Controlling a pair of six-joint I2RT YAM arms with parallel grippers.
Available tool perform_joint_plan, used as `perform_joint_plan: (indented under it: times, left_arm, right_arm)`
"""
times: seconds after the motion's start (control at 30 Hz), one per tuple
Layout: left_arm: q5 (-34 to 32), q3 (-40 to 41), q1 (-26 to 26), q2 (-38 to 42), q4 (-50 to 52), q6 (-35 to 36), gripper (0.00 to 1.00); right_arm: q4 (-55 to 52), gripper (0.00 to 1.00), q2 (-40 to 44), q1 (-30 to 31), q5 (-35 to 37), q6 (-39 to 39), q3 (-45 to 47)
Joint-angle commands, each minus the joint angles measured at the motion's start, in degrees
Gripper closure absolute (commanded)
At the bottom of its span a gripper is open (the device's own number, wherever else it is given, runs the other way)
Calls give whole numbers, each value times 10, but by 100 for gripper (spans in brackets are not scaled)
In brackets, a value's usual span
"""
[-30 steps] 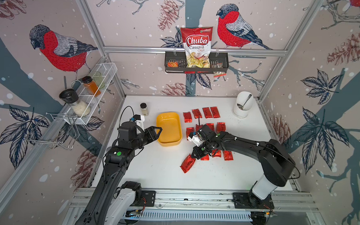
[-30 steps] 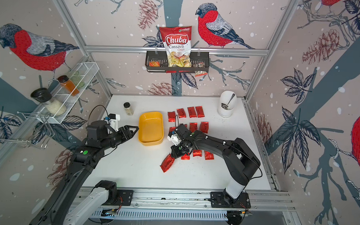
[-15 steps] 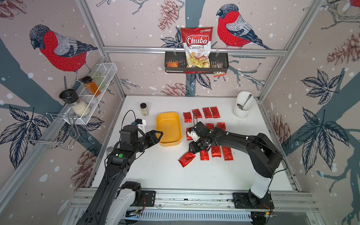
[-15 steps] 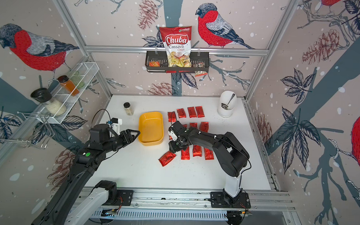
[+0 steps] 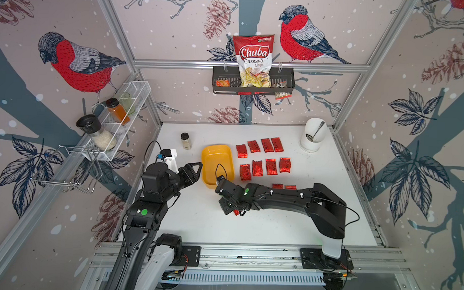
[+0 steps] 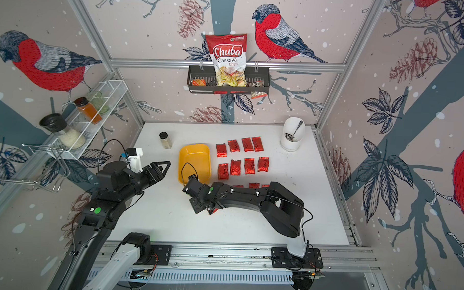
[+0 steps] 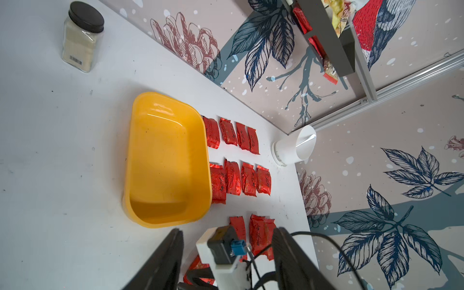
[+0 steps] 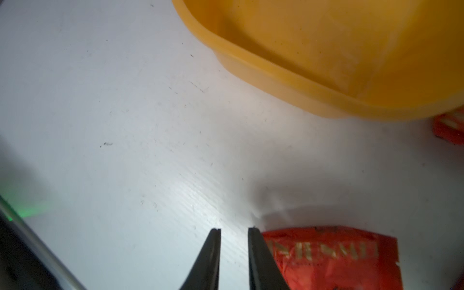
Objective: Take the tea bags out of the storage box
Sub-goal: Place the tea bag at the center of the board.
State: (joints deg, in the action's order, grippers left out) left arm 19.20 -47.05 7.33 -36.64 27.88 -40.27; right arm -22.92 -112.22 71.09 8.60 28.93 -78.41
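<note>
At five o'clock of the shallow yellow-orange plastic storage box [image 5: 213,157], your right gripper [image 8: 234,229] has its jaws narrowly apart, gripping nothing, just beside one shiny red foil tea bag [image 8: 334,256]. Your left gripper [image 7: 227,232] gapes wide at nine o'clock. More tea bags [image 5: 271,167] line the white table [image 5: 196,224] at three o'clock.

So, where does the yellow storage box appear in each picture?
Top view: storage box in the middle, tea bags beside it.
Top view: storage box, same place.
Left wrist view: storage box central, between spice jar and tea bags.
Right wrist view: storage box, one end only, cut by the frame.
Shared landmark: the red tea bags next to it.
</note>
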Motion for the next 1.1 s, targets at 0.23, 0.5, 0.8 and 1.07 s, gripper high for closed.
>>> perform_joint_plan:
  times: [0.23,0.5,0.8,1.07]
  left_arm:
    - [-22,-1,0,14,31,2,38]
    - [-7,10,0,5,12,-6,38]
    - [-3,16,0,11,10,-10,38]
    - [-1,27,0,14,8,-14,38]
  right_arm:
    - [8,89,-77,-1,57,58,-50]
    - [26,90,-26,15,58,80,23]
    - [33,89,19,19,64,106,95]
    - [39,88,25,20,68,105,101]
